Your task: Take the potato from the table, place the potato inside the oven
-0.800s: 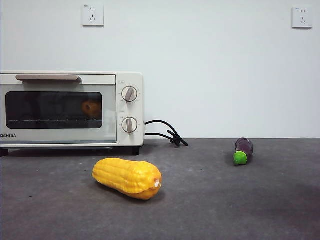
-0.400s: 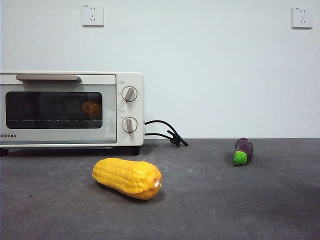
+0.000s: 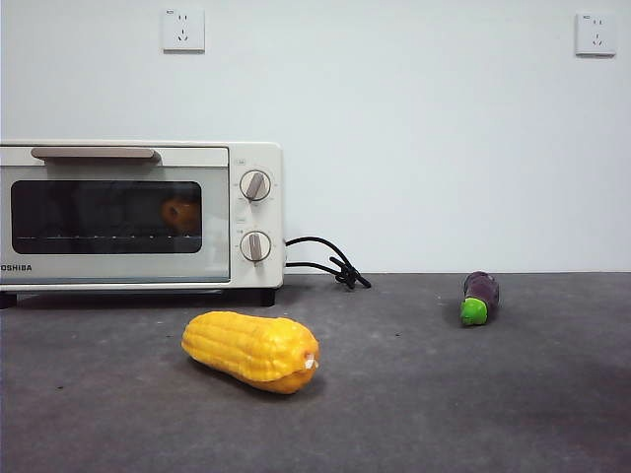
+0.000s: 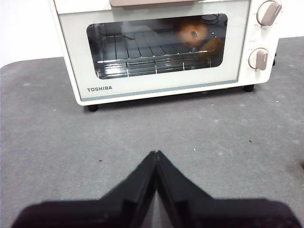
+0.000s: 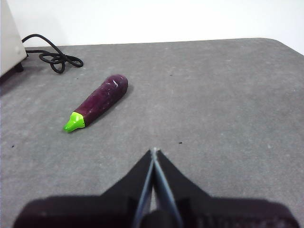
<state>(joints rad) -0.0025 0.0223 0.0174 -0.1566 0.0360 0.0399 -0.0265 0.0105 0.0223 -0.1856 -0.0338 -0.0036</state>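
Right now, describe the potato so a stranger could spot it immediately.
Find the cream-white Toshiba toaster oven on the dark grey table. Behind its closed dark glass door, toward the knob side, sits the small roundish golden-brown potato. The larger yellow corn cob and purple eggplant lie outside.

The oven (image 3: 138, 217) stands at the back left of the counter (image 3: 473, 394), its glass door shut, so the potato (image 3: 180, 213) on the rack inside is sealed off behind the pane. A corn cob (image 3: 251, 351) lies on the counter in front of the oven's right end, apart from it, with a bare strip between the two. A black cord (image 3: 330, 261) trails from the oven's right side along the back wall. An eggplant (image 3: 479, 297) lies near the back, well right of the cord. The wide stretch between corn cob and eggplant is bare. Seen from the left wrist, the counter before the oven door is bare; from the right wrist, the counter beside the eggplant is too.
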